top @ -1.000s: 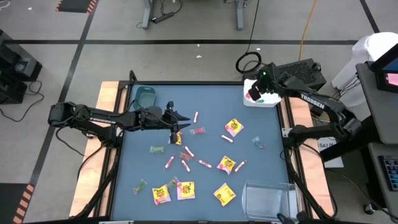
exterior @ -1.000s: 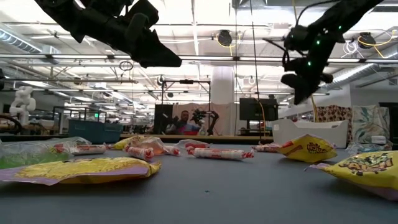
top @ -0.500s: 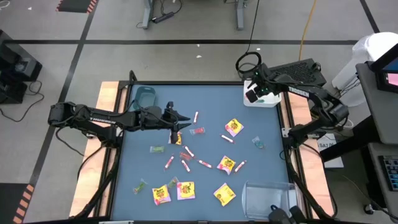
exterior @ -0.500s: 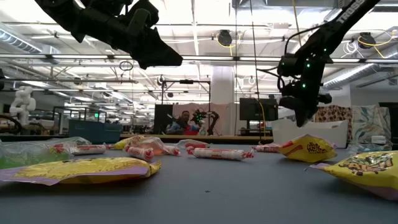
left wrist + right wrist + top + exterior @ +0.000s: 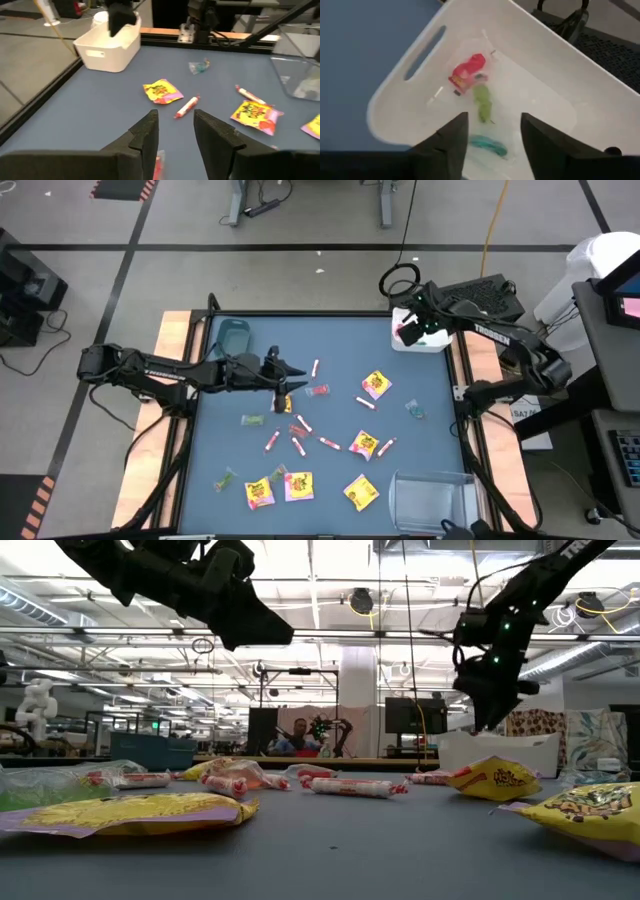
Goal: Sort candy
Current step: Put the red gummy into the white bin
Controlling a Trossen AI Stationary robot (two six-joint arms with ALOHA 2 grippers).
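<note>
Here, right claw (image 5: 490,137) parted, empty, above white bin (image 5: 560,75)

The table (image 5: 430,450) has a dull blue-grey top, edged along its sides with pale wood. On it lie square yellow packets (image 5: 376,384) printed in red-pink, and thin sticks (image 5: 366,404) of white with red-pink ends. Near the packets sit tiny clear-wrapped pieces, one teal-green (image 5: 414,410), another green (image 5: 252,420). At the table's far corner stands a white bin (image 5: 530,95); inside it lie a red wrapped piece (image 5: 467,73), a light green one (image 5: 481,100) and a teal one (image 5: 489,144). A teal bin (image 5: 235,335) sits at the other far corner, and a clear bin (image 5: 430,498) at the near edge. Both arms look black, perhaps very dark grey.
</note>
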